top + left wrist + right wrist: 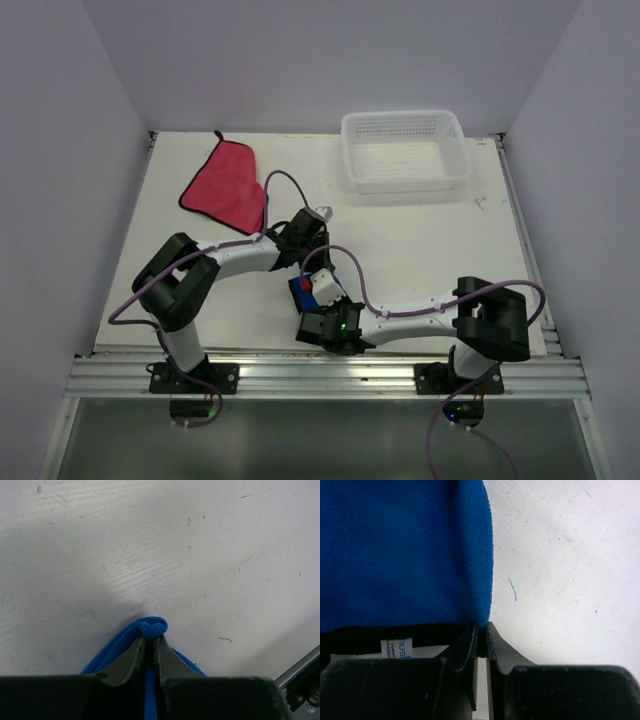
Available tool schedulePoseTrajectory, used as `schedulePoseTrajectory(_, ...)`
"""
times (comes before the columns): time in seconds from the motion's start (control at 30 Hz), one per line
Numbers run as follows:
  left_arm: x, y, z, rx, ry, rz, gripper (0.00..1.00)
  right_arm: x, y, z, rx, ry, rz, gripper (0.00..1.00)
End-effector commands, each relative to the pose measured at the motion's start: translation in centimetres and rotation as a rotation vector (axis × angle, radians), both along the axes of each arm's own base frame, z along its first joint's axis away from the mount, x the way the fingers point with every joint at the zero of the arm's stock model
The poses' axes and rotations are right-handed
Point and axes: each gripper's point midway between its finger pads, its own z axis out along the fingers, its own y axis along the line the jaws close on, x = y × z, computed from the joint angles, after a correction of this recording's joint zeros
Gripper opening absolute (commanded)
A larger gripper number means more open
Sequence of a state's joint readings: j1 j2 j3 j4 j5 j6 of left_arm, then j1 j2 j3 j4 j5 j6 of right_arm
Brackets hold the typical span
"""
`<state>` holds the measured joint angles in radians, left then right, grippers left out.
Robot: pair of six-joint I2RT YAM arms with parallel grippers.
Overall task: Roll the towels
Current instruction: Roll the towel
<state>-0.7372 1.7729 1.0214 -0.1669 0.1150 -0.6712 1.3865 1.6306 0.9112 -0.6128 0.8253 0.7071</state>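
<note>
Early days on this one, I'd say. The blue towel (pixel 298 290) sits toward the near middle of the bench (pixel 420 250), tucked right between the two arms. Both hands are on it. The left hand (pixel 151 639) is pinched nearly closed on a little bunched fold of blue cloth. The right hand (pixel 481 629) is just as narrow, nipping the towel by its dark-edged corner next to the label. From above it's mostly hidden under the wrists, so I can't tell how much of a roll there is. It looks more like a start than a finished cylinder.

The pink-red towel (pixel 225 188) lies spread flat at the far left, well apart from both hands, so that one isn't begun. The white basket (pixel 405 175) is at the far right.
</note>
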Motion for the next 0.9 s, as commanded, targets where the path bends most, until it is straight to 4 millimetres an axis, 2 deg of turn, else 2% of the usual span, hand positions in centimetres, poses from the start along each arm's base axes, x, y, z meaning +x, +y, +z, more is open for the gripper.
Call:
schedulePoseTrajectory(0.0,4.3,0.1,2.8,-0.090,-0.175,0.061,0.00,-0.5,-1.8,0.3,-0.179,-0.021,0.043,0.00)
schedulePoseTrajectory(0.3,3.7,0.5,3.0,-0.146,-0.234,0.040,0.00,-1.6,-1.1,-1.2,-0.355,-0.058,0.137,0.00)
schedulePoseTrajectory(0.6,2.6,1.4,0.9,-0.130,-0.220,0.034,0.00,-2.0,-0.2,-2.3,-0.472,-0.070,0.179,0.00)
schedulePoseTrajectory(0.87,2.1,3.1,-1.4,-0.051,-0.209,0.055,0.00,-2.2,0.1,-2.9,-0.512,-0.071,0.190,0.00)
